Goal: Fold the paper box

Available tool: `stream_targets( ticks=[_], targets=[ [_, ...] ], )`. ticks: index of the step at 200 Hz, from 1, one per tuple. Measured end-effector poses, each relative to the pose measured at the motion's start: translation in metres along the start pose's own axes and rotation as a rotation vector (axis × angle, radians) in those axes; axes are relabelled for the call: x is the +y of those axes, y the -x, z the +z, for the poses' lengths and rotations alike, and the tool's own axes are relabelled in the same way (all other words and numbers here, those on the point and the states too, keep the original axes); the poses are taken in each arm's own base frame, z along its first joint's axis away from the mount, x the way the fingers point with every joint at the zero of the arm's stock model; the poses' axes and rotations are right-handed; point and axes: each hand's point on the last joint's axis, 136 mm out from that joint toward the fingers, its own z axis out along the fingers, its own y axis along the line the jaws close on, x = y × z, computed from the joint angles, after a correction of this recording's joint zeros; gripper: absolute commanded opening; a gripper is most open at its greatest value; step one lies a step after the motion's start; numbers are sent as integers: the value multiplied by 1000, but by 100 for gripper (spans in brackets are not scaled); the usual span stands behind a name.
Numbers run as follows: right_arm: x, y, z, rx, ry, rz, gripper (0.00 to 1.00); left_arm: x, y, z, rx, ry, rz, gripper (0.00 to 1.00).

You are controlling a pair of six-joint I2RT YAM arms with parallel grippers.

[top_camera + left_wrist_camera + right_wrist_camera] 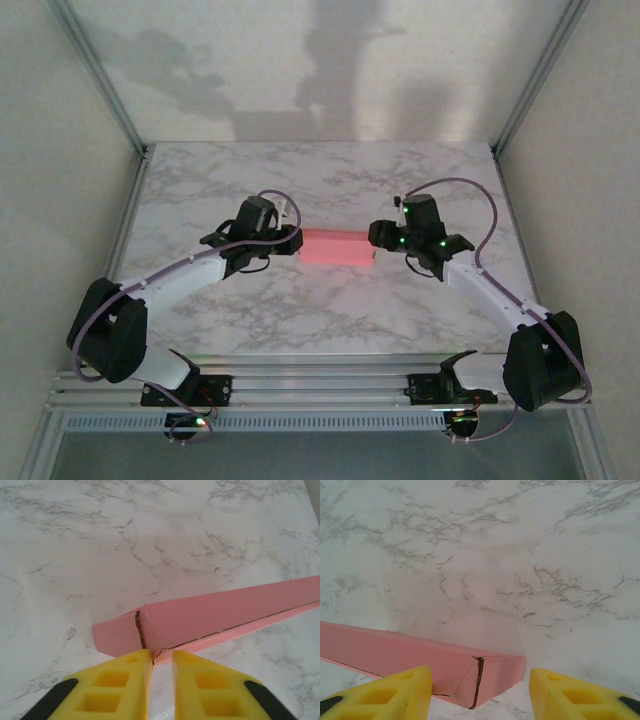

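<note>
**A:** Top camera sits high behind the arm bases, looking down across the desk, with the paper box at mid-frame.

**B:** The left wrist camera is right up close at the box's left end, peering past the left claw. The right wrist camera hugs the box's right end. All three views share the box.

The paper box lies on the table, left hand at one end, right hand at the other.

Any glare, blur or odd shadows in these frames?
Top view: dim, dark shadows on the back wall, the pink box glows with soft edges. Left wrist view: even light, box creases crisp, left claw slightly soft. Right wrist view: no glare, faint pink tint on the table beside the box.
</note>
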Motion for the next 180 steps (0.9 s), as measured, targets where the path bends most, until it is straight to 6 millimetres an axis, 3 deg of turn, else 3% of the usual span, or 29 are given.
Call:
stream_targets(
  ticks=[29,63,110,137,180],
  targets=[
    [0,0,1,-7,3,0,52,0,-7,-8,32,4,-4,24],
    [-1,-2,1,-8,7,3,51,-12,-7,-26,50,-49,-1,24],
    [-1,-6,4,-8,17,11,46,-32,29,-43,-9,-142,-5,25],
    [0,-8,4,-9,24,12,44,-38,39,-33,-3,-175,-7,24],
    [2,-10,4,-9,33,14,38,-33,26,-8,69,-186,-24,22]
  ],
)
